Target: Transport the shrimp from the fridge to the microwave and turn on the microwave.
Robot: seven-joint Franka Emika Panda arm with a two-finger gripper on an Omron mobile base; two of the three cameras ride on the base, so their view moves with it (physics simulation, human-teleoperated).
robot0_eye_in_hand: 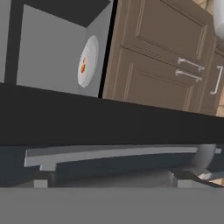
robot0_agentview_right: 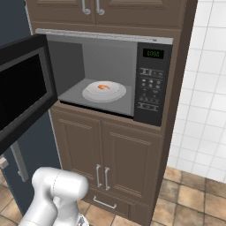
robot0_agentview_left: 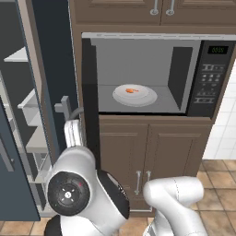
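To my left the fridge [robot0_agentview_left: 27,115] stands open, its job done. The microwave [robot0_agentview_right: 152,79] holds the shrimp [robot0_agentview_left: 131,91] on its white plate [robot0_agentview_left: 147,98], so transport looks finished. Its door [robot0_agentview_right: 22,92] still hangs open (closing and starting remain). I cannot tell how far my gripper is open; it appears to hold nothing.

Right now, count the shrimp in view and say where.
1. The shrimp lies on the white plate inside the open microwave. Others may be hidden in the fridge.
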